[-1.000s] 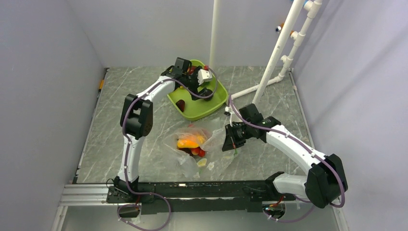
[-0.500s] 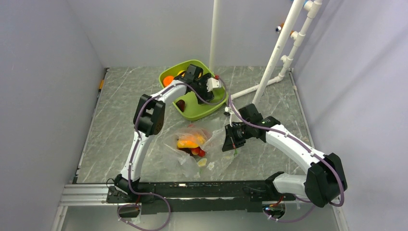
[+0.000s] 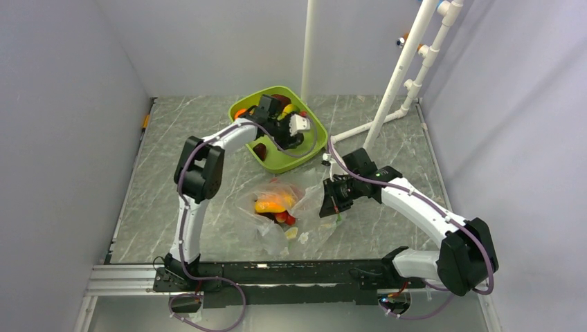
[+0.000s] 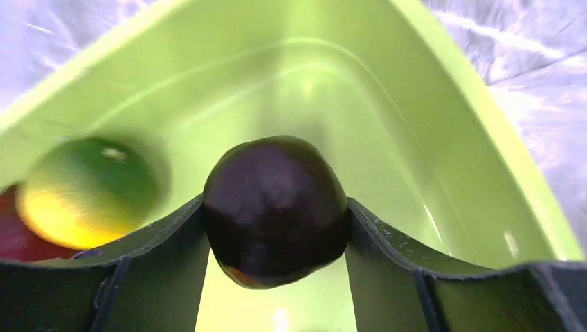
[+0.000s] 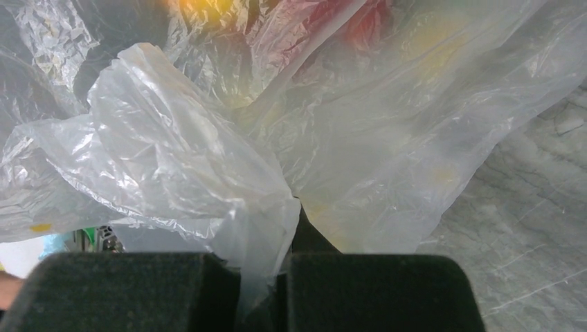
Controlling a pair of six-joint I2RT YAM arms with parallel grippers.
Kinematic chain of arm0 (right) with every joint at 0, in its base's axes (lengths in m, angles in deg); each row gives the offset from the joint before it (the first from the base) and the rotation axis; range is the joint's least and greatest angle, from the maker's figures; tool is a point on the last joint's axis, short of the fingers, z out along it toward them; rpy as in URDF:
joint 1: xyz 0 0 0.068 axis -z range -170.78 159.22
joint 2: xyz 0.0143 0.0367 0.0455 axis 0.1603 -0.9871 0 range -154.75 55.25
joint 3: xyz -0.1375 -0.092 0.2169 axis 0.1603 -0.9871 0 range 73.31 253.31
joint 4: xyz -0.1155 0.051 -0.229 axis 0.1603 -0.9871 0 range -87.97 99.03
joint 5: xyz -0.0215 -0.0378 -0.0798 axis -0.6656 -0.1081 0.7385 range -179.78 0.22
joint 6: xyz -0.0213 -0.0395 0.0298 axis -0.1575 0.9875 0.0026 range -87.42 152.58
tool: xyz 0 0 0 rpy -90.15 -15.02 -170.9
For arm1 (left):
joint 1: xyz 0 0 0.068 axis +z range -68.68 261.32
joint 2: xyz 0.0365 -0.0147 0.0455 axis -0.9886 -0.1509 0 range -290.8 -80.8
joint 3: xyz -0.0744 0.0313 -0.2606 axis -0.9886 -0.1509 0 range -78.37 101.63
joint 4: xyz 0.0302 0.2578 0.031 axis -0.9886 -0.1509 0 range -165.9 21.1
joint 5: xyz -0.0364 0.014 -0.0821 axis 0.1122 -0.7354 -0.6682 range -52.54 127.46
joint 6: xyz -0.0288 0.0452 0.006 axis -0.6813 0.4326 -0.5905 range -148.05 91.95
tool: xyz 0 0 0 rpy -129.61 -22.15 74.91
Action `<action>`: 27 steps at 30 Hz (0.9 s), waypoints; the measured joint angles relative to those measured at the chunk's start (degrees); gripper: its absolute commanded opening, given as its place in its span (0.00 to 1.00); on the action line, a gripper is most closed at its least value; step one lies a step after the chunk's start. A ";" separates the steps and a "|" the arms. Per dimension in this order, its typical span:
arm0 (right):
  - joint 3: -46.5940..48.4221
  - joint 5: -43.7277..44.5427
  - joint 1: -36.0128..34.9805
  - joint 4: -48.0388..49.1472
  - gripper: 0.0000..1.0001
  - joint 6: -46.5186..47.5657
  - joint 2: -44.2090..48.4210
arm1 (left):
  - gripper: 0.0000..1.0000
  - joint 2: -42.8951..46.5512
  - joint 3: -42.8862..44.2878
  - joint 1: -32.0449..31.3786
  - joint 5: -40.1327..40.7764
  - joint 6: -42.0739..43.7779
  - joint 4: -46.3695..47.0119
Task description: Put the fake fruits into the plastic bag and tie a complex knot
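1. In the lower centre of the overhead view, the clear plastic bag (image 3: 280,207) lies crumpled on the grey marbled surface (image 3: 166,187). Orange-yellow fruit (image 3: 270,205) and red pieces show through it.
2. Just to the right of the bag, the right gripper (image 5: 280,277) has its jaws pressed together on a fold of the bag's edge. The wrist view shows the film bunched between them.
3. Farther back, at upper centre, sits the lime green tray (image 3: 315,142). The left gripper (image 4: 275,228) is inside it, jaws clamped on either side of a dark maroon fruit (image 4: 275,200).
4. More fruit lies in the tray: a blurred green-yellow one (image 4: 86,190) beside the maroon fruit, plus an orange (image 3: 240,112) at the far rim.
5. The step in hand appears to be loading: a fruit is gripped but not yet lifted clear of the tray. Several fruits remain outside the bag, and no knot is tied.
6. The next move calls for lifting the maroon fruit, carrying it down-frame to the bag's mouth and releasing it there, while the right gripper holds the edge up.
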 measured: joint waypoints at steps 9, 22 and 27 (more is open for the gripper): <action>2.84 -0.02 0.00 0.66 0.00 -0.55 2.71 | 0.52 24.76 -3.89 7.02 -16.15 -7.17 -3.30; 9.55 -0.63 0.02 7.82 0.00 -9.20 5.77 | 0.52 69.51 -33.97 -9.49 -20.87 18.69 -24.50; 11.06 -0.98 0.07 8.24 0.00 -11.54 5.29 | 0.51 65.18 -40.22 -15.65 -12.85 20.35 -22.88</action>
